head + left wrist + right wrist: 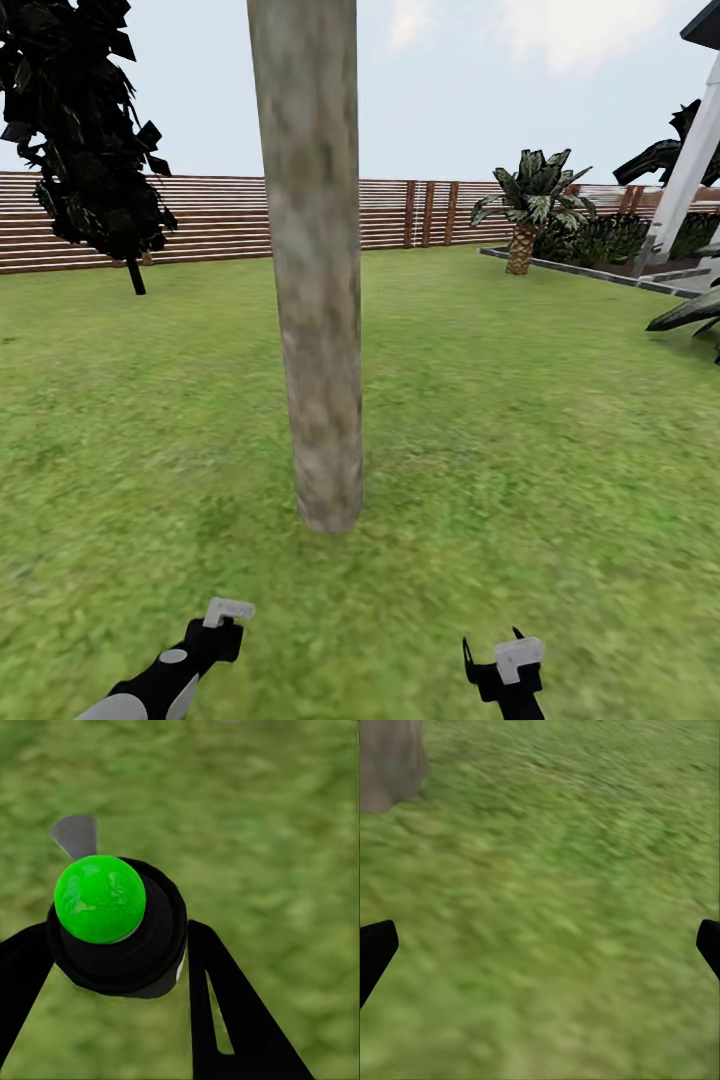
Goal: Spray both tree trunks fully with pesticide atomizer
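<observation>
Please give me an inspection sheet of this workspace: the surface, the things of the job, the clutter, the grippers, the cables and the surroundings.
Surface: green grass lawn, flat and open.
Job's things: thick pale grey-brown mottled tree trunk stands directly ahead; no spray specks seen on it. Black atomizer with round green cap sits between the left gripper's fingers.
Clutter: nothing seen.
Grippers: left gripper shut on the atomizer, held low before the trunk; right gripper open and empty, over grass.
Cables: nothing seen.
Surroundings: brown horizontal-slat wooden fence, near-black cone-shaped tree, small palm, white slanted post.
</observation>
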Controlling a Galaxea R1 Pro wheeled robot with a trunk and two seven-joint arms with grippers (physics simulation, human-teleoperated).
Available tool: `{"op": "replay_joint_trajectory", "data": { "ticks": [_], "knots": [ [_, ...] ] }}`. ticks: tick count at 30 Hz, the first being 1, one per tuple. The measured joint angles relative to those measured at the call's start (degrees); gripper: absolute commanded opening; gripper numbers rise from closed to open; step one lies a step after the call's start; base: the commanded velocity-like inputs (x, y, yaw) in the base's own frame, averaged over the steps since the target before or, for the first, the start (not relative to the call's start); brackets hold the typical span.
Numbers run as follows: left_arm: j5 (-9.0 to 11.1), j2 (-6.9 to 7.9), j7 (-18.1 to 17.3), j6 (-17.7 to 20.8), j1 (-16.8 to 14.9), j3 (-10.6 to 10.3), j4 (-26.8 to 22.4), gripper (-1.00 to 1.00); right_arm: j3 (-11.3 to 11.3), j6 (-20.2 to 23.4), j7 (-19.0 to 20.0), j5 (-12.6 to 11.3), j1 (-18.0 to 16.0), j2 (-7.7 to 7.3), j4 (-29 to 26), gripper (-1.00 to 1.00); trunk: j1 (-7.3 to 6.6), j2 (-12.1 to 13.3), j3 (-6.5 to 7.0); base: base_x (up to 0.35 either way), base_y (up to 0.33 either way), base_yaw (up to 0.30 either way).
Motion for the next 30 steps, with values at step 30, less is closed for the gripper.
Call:
{"op": "replay_joint_trajectory", "data": {
  "ticks": [30],
  "knots": [
    [-2.7,0.43,-6.0,7.6,0.0,-5.0,-0.1,-1.00,0.2,0.1,-0.2,0.2,0.1,0.14,2.4,1.00,0.04,0.0,0.00,0.189,-0.094,-0.038]
  ]
}}
